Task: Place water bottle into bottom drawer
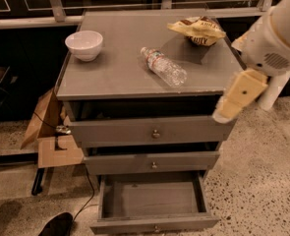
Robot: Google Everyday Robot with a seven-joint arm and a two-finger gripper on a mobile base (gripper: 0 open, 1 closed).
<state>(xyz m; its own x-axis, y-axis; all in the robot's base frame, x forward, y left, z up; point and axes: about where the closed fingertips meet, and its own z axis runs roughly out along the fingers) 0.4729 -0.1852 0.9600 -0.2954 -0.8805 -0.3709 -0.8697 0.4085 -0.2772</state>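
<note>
Cabinet top [115, 75], claw [226, 109] beside its corner

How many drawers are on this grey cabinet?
3, stacked. The top drawer sits just under the tabletop, slightly open; the middle drawer is below it, also ajar; the bottom drawer is pulled out farthest. None seems hidden. The gripper hangs higher than the tabletop, by its front-right corner.
</note>
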